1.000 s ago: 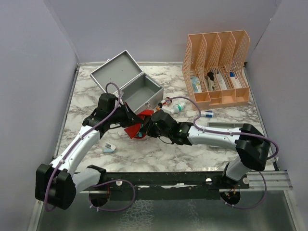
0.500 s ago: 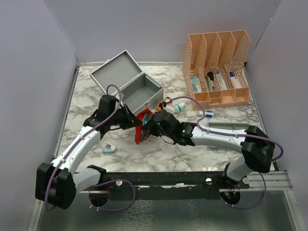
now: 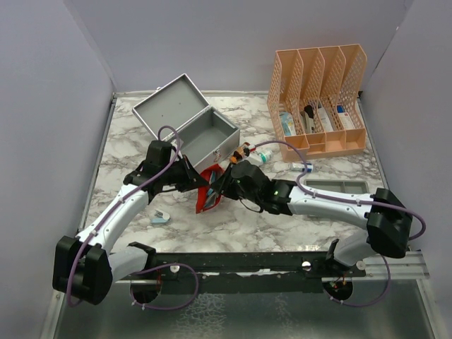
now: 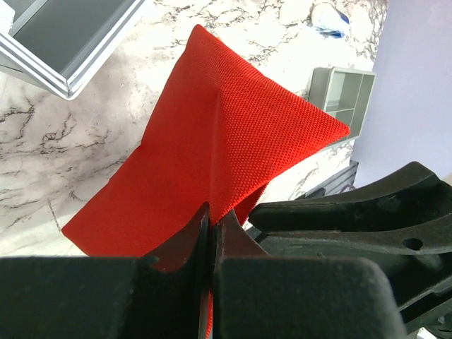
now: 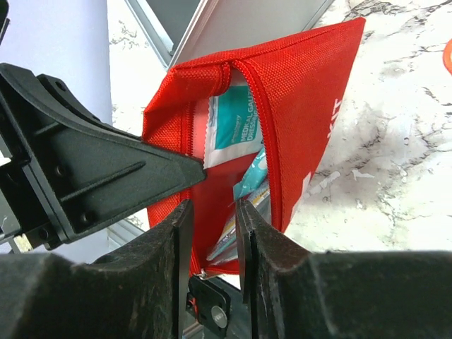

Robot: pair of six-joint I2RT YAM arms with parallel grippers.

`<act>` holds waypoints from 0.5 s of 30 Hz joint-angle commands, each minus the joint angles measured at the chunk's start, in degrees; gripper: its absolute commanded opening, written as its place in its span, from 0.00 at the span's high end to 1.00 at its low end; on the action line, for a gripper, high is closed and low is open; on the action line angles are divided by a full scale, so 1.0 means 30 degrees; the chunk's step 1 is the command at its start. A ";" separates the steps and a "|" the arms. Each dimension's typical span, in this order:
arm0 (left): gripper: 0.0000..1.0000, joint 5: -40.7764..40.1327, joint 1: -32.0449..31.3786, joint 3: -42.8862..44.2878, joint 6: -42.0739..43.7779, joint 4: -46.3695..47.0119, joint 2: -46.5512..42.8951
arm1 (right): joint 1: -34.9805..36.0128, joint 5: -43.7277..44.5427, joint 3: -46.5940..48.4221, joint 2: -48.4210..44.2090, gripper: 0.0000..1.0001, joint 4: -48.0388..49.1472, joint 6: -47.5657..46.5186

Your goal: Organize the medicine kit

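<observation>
Medicine kit sits back-left on table, lid open and tilted back-left, long axis near-left to far-right, latch side facing near-right. Left hand pinches red pouch. Right hand is slightly spread at the pouch mouth. Versus a second ago, the pouch is opened wider. Teal packet reads partly "MEDICAL", "DRESSING".

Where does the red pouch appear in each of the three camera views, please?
Top external: the red pouch is mid-picture, just in front of the medicine kit.
Left wrist: the pouch fills the centre, pinched by the left hand; kit corner upper left.
Right wrist: the pouch is upper centre, mouth open; kit edge along the top.
Shared landmark: the medicine kit.
</observation>
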 commanded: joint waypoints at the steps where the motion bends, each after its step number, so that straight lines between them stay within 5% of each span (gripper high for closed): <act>1: 1.00 -0.0154 0.0010 0.0116 0.0362 0.0232 0.0044 | 0.0117 0.0901 -0.0418 -0.1129 0.69 -0.1152 -0.0658; 7: 1.00 0.0349 0.0001 0.0172 0.1020 0.0197 0.0109 | 0.0133 0.2914 0.0251 -0.1110 0.68 -0.4323 -0.1562; 15: 1.00 0.0988 0.0003 0.0175 0.1802 0.0050 0.0358 | 0.0116 0.0669 0.1185 0.1159 0.64 -0.4064 -0.3510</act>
